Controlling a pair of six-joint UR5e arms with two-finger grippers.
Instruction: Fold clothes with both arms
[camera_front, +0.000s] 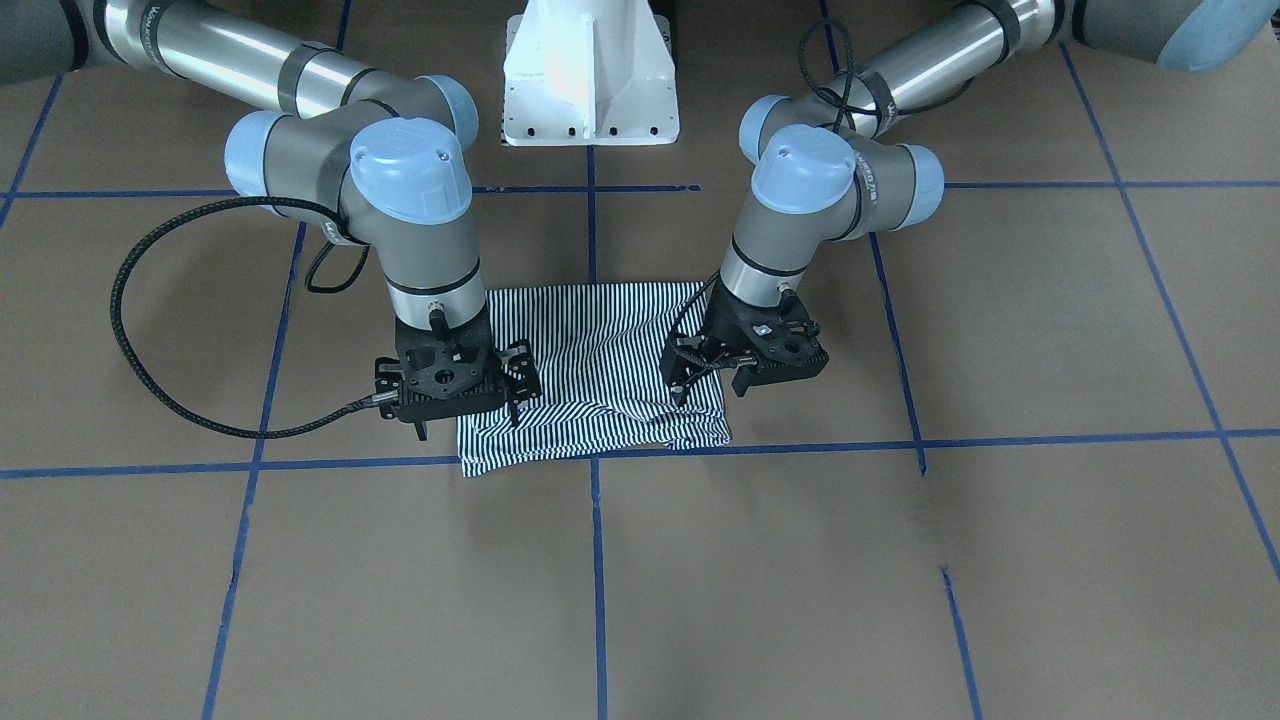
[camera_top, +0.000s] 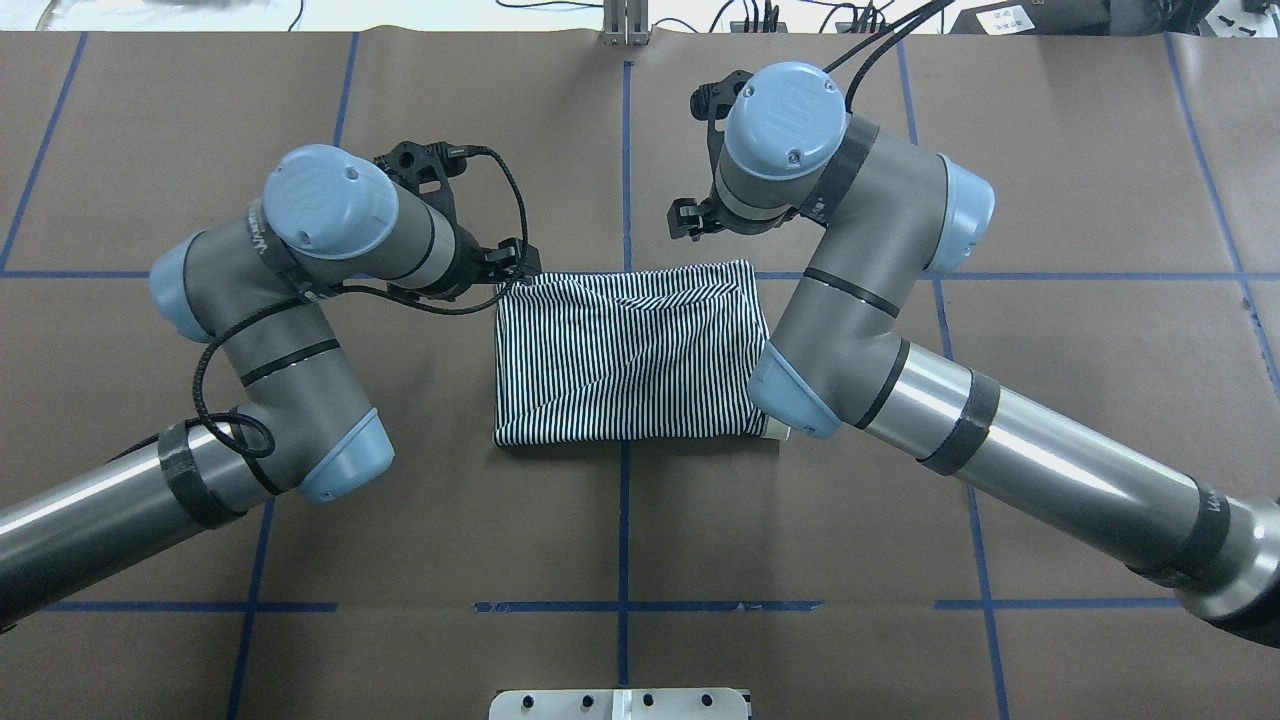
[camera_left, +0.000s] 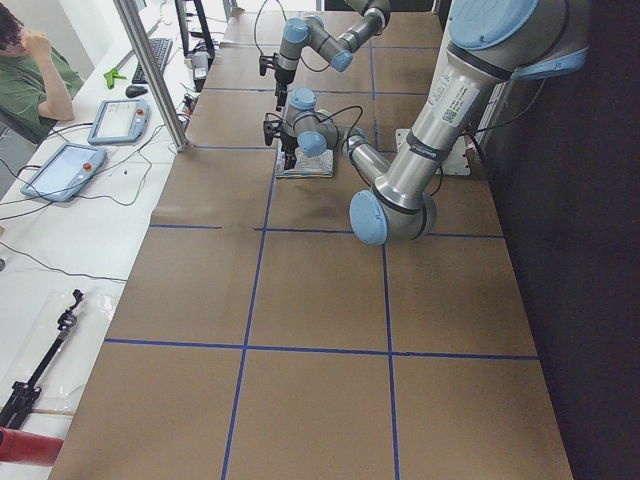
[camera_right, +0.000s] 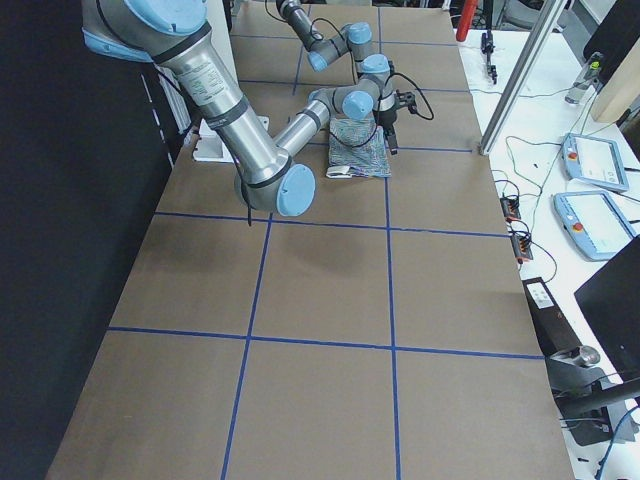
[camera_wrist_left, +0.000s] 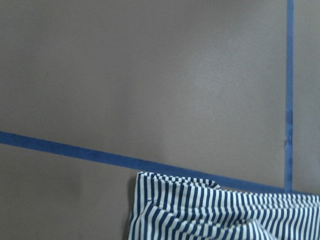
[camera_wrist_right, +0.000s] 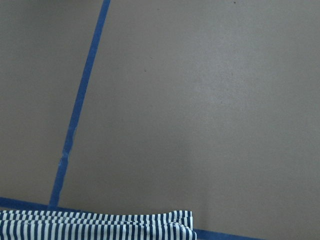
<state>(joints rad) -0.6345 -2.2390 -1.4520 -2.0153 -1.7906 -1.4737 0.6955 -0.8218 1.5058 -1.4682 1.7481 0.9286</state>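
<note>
The striped shirt (camera_front: 600, 370) (camera_top: 620, 360) lies folded into a flat rectangle at the middle of the table, with a bit of cream collar (camera_top: 778, 432) poking out at its near right corner. My left gripper (camera_front: 710, 390) (camera_top: 512, 262) hovers over the shirt's far left corner and looks open, with nothing in it. My right gripper (camera_front: 467, 420) (camera_top: 695, 215) hangs at the far right corner, also open and empty. Both wrist views show only the shirt's edge (camera_wrist_left: 225, 215) (camera_wrist_right: 100, 225) lying on the brown table, and no fingers.
Blue tape lines (camera_top: 625, 150) cross the brown table. The white pedestal base (camera_front: 590, 80) stands at the robot's side. A side bench holds tablets (camera_left: 65, 168) beside a seated person (camera_left: 30, 70), with a metal post (camera_left: 150, 70) at the table's edge.
</note>
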